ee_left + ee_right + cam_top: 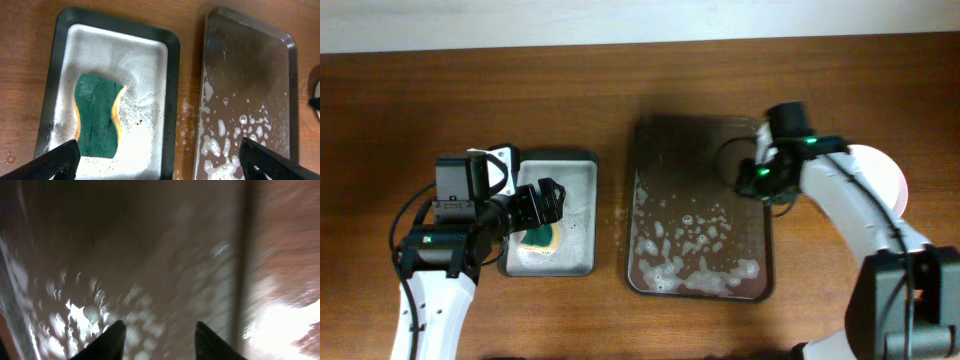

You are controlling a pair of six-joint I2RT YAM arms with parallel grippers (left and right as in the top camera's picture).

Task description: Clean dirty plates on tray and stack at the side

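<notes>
Left end effector [162, 162] hangs spread above sponge [97, 115].

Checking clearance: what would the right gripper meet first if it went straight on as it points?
The right gripper would likely meet the soapy floor of the tray first; blur leaves depth unclear.

No readable text, labels, brands, numbers or signs in any view
</notes>
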